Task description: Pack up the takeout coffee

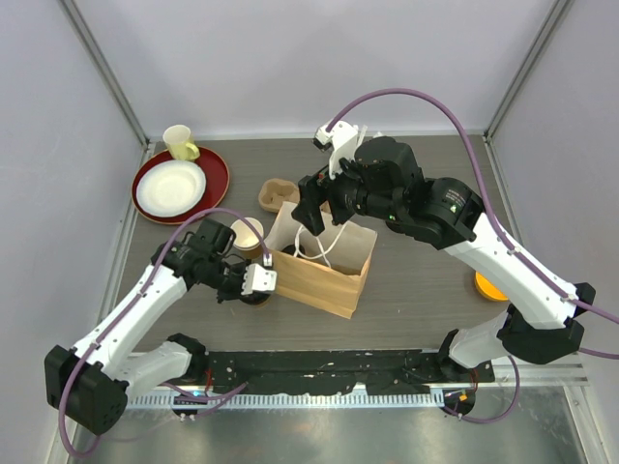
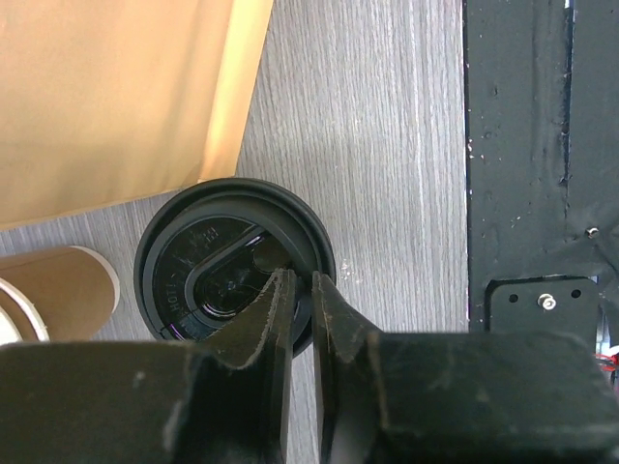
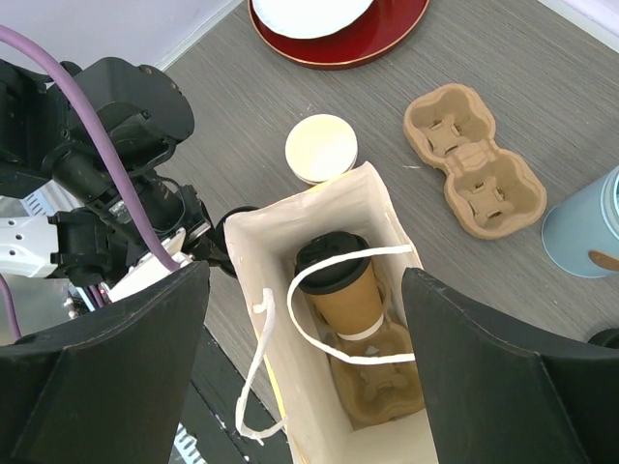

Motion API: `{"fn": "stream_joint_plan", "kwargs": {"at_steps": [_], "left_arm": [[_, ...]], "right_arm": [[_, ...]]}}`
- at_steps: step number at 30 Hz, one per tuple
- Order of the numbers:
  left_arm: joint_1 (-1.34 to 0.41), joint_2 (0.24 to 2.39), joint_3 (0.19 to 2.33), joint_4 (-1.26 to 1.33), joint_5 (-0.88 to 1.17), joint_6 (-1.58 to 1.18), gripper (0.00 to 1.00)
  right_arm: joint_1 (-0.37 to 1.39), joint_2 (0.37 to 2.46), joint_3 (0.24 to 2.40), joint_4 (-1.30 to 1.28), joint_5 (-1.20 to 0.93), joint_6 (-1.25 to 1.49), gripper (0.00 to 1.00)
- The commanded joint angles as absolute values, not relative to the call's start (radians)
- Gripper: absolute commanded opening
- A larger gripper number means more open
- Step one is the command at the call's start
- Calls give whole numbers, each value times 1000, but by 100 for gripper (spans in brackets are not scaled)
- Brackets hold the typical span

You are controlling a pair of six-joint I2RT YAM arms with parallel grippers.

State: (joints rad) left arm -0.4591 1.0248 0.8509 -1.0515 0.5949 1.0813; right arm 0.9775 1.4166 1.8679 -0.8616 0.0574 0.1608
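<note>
Pinching rim of paper cup capped with round black plastic sip lid (image 2: 208, 280): left gripper (image 2: 303, 280), fingers nearly together on lid edge. Cup stands on table, just beside brown paper bag (image 1: 319, 275). Other black-lidded tan cup (image 3: 340, 285) already inside bag, seated in moulded pulp carrier (image 3: 382, 391). Right gripper (image 3: 306, 275) above bag, jaws wide apart, empty. Risks: lid-only grip, so lid may pop off on lift and cup drops. Cup may also clip bag rim and topple bag.
</note>
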Motion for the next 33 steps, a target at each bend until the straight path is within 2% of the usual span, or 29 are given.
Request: {"fn": "stream_joint_plan", "kwargs": {"at_steps": [1,4,8,25,33], "left_arm": [[-463,1017,847,-1040,591,1083,13],[-463,1011,853,-1060,591,1085,10],[-465,1000,874,-1089,586,1083,0],[-457,954,959,-1180,531,1046,0],[-327,893,1000,-1138,488,745,23]], "right_arm": [[976,1422,1882,-848,48,175,86],[976,1422,1884,-848,48,173,86],[976,1425,1887,-848,46,176,86],[976,1445,1914,-851,20,164,86],[976,1630,2210,-897,-161,86,84]]}}
